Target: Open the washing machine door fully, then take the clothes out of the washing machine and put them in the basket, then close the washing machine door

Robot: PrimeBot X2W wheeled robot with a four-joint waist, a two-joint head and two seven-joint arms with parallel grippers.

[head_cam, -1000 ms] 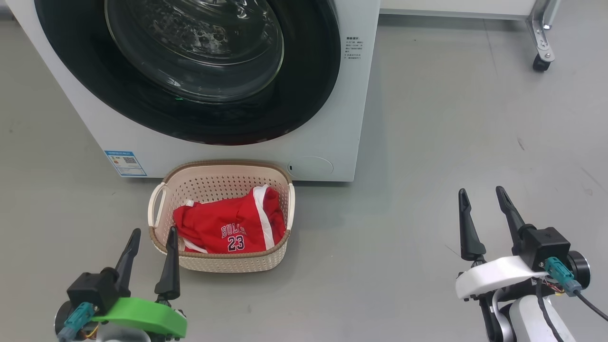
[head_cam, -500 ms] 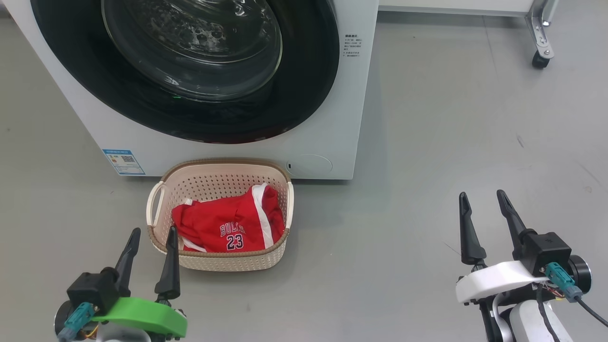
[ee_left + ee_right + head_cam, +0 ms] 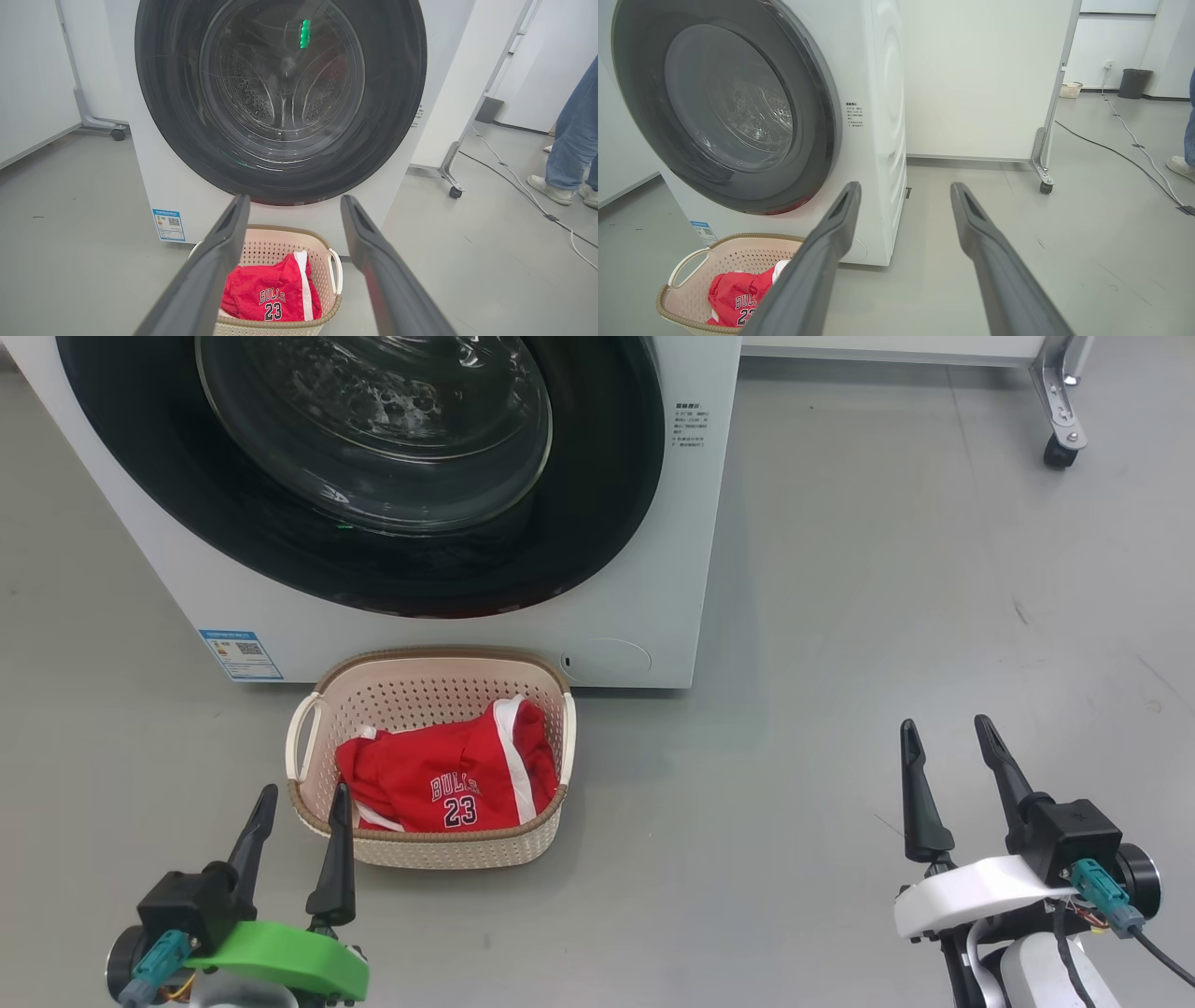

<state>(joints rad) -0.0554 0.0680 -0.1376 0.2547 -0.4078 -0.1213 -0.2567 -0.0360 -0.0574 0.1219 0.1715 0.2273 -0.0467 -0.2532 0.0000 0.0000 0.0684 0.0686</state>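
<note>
Insp.: washing machine door (image 3: 373, 429) shut on washing machine (image 3: 653, 569). Clothes (image 3: 448, 779) in basket (image 3: 429, 658), set just below door, prob. for short transfer. L gripper (image 3: 305, 789) & R gripper (image 3: 944, 721) spread, empty, held near side. Task appears done.

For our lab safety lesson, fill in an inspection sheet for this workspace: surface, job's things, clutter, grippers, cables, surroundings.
Surface: grey floor, lightly scuffed.
Job's things: door shut on the washer; jersey in the basket before it.
Clutter: nothing seen.
Grippers: left gripper open, empty; right gripper open, empty.
Cables: cables trail across the floor to the right.
Surroundings: wheeled panel, bin, a person's legs.
</note>
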